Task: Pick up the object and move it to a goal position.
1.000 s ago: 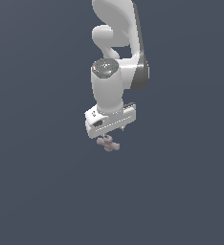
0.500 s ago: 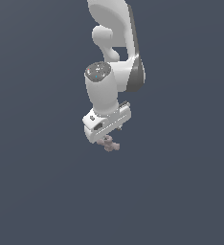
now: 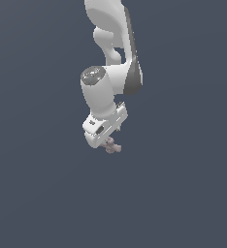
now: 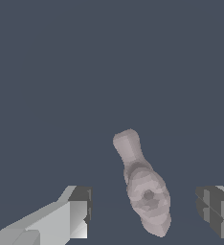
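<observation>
The white, jointed robot arm point(image 3: 113, 72) hangs down over a plain slate-grey ground point(image 3: 38, 193); its white gripper point(image 3: 110, 144) is tilted, with a small dark mark on the housing too small to read; no other writing shows. The small pinkish-grey, lumpy, cross-shaped object point(image 3: 112, 145) sits just under the gripper, partly hidden by it, in the exterior view. In the wrist view the same object point(image 4: 143, 187) lies between the two dark-tipped fingers point(image 4: 80, 206), with open gaps on both sides; the jaws stand spread, touching nothing that can be seen; whether the object rests on the ground cannot be told.
</observation>
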`<state>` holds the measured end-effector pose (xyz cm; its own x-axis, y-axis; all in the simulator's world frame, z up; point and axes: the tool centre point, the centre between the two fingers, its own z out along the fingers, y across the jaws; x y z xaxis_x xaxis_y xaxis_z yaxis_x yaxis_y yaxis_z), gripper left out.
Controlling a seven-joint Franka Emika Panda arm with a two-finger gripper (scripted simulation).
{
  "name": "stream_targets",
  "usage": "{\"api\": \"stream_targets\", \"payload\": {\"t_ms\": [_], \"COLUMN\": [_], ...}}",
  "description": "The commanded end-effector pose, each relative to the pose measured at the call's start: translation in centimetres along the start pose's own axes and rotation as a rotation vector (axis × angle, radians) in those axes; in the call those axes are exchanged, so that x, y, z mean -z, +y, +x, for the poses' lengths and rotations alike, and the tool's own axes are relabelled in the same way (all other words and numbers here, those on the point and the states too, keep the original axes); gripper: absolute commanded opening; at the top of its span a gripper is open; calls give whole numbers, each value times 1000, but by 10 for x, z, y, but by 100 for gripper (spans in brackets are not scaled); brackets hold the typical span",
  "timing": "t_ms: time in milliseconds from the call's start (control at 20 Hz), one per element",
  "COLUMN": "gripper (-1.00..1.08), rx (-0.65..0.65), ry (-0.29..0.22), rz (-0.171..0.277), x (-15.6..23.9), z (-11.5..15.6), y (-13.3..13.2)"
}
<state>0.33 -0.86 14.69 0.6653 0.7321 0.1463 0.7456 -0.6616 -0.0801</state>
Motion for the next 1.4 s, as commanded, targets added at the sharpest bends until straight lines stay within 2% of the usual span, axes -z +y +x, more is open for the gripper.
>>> {"api": "stream_targets", "payload": {"t_ms": [0, 850, 1350], "gripper": [68, 68, 68], "rx": [53, 395, 517], "ry": [11, 86, 114], "rz": [4, 10, 3], "x": [-2, -11, -13], "z": [-2, -13, -17], "y": [1, 9, 11]}}
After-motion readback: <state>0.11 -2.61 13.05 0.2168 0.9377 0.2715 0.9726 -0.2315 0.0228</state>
